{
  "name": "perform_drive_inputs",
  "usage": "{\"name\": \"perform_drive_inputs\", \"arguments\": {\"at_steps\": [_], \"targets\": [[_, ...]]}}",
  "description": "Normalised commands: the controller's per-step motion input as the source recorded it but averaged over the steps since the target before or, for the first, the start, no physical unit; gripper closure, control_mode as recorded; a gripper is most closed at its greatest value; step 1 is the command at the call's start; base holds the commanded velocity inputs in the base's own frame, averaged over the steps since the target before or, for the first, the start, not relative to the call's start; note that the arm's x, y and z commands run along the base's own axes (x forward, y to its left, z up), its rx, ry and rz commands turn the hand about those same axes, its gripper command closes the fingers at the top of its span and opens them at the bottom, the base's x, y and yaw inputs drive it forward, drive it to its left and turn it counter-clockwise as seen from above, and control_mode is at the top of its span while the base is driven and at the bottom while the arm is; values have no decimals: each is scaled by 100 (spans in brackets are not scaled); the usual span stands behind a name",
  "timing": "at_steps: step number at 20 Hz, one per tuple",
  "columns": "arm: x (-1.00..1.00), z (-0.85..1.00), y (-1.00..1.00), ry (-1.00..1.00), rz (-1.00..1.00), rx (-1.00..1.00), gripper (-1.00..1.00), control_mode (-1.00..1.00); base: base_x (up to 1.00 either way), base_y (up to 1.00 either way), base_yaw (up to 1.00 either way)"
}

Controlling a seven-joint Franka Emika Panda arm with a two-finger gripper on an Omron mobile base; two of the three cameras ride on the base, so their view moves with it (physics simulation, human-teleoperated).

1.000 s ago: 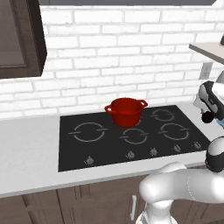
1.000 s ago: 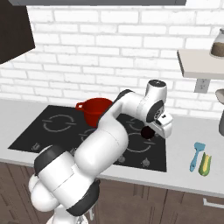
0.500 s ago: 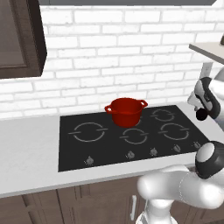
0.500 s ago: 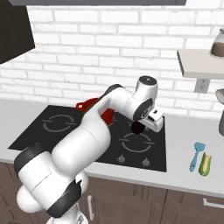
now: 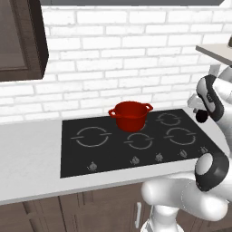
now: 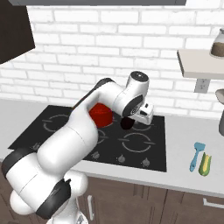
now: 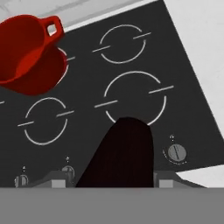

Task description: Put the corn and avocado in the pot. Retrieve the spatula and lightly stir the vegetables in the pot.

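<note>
— What lies under my jaws?
— The black cooktop [image 7: 144,61], its knobs [image 7: 176,152] nearest my jaws.
— Beyond it?
— Grey counter [image 6: 183,140], white brick wall [image 5: 136,54], a shelf [image 6: 199,63].

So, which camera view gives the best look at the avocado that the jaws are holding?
The hand view: the avocado looms large and dark between the jaws, above the cooktop. In the right base view it is a small dark lump under the hand; in the left base view it is a small dark blob at the arm's edge.
</note>
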Motion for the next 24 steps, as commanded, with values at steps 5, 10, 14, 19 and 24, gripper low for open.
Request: {"name": "perform_drive_inputs", "arguments": {"at_steps": [5,10,14,19,24], "targets": [[21,14,49,0,19,-1,100,-100,0,0,0],[15,18,55,-1,12,-7,100,-100,0,0,0],[7,22,54,-2,6,-14,100,-100,0,0,0],[0,23,47,-3,1,-15,100,-100,0,0,0],[-5,20,38,-4,4,-9,100,-100,0,0,0]]}}
